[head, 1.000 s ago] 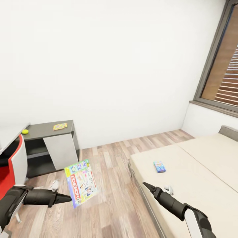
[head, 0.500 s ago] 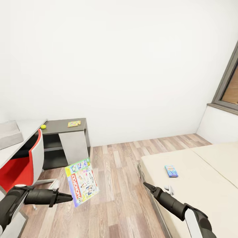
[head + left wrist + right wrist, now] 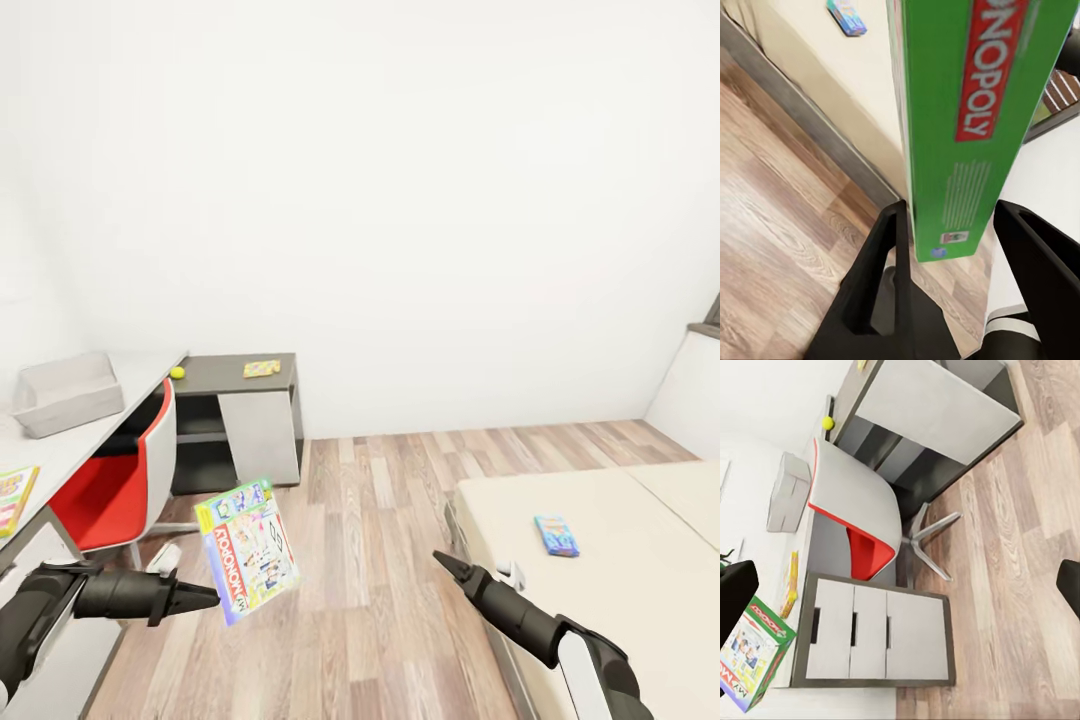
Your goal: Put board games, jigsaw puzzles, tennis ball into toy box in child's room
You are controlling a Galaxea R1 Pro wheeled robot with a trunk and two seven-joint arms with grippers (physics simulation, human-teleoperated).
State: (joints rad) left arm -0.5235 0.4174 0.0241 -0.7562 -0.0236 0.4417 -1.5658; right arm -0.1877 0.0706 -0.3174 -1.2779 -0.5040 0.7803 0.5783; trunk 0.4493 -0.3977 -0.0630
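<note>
Tabletop (image 3: 95,425) at frame left, toy box (image 3: 68,392) on it. Monopoly box (image 3: 247,550) clamped in left gripper (image 3: 205,599); right gripper (image 3: 443,562) open and empty. Box best kept level, lowered flat into tray.

The head camera has swung toward the long grey-white surface (image 3: 95,425): the shallow light grey toy box (image 3: 68,393) beside the red-and-white swivel chair (image 3: 125,470) has entered, the window has left.

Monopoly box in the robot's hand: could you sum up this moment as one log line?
left gripper: holding Monopoly box over floor | right gripper: empty, open | toy box: on table | small blue game: on bed
</note>
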